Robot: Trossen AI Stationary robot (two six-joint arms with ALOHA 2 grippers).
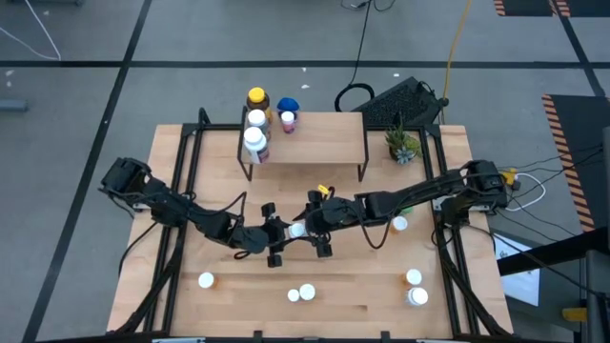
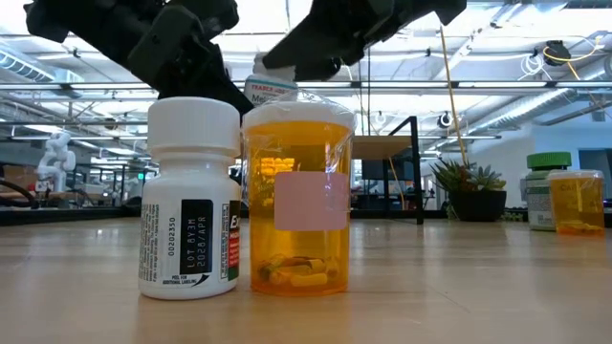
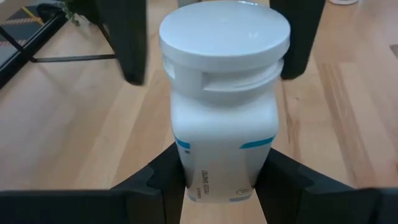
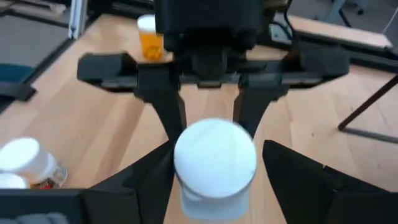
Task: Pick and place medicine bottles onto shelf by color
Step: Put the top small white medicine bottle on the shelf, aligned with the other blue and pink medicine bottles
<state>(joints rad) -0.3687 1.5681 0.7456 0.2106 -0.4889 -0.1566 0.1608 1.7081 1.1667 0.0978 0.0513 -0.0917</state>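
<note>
1. White-capped white pill bottle is held above the counter mid-table, clamped low by the left gripper.
2. Right gripper jaws spread around its cap.
3. Probably light, rigid, slick plastic; grip the body's flat sides.

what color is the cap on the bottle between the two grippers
White; the bottle and its cap show best in the left wrist view.

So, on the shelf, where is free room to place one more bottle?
The shelf is bare from the blue-capped bottle across to its end by the potted plant. The other end is crowded: three bottles stand in a row there.
</note>
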